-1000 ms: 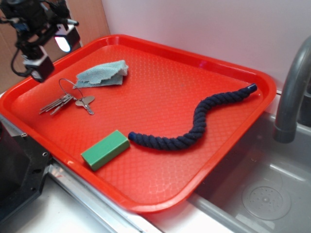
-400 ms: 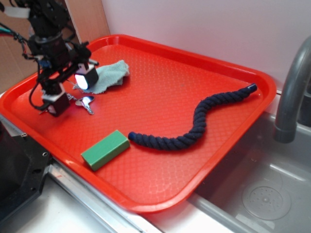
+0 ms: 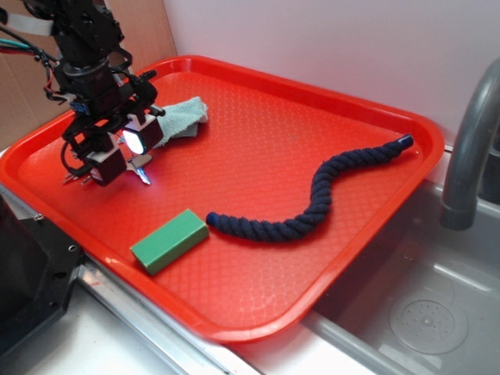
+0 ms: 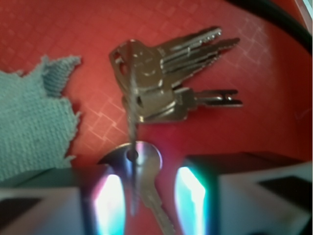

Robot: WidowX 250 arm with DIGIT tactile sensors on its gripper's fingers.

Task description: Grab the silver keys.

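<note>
The silver keys (image 4: 161,73) lie fanned out on the red tray (image 3: 312,78) at its left side, joined by a thin wire ring. One separate key (image 4: 144,171) of the bunch lies between my two fingers. My gripper (image 4: 146,196) is open and down at the tray surface, straddling that key with a gap on each side. In the exterior view the gripper (image 3: 125,158) covers most of the keys (image 3: 141,166); only a key head and a few tips show beside it.
A blue-green cloth (image 3: 183,117) lies just behind the gripper, also in the wrist view as the cloth (image 4: 34,122) at left. A green block (image 3: 169,241) sits near the tray's front edge, a dark blue rope (image 3: 312,199) across the middle. A grey faucet (image 3: 469,148) and sink (image 3: 422,312) are at right.
The gripper came from above the tray's left rim, moved right and down over the keys, and now sits at the tray surface. The keys, cloth, block and rope have not shifted.
</note>
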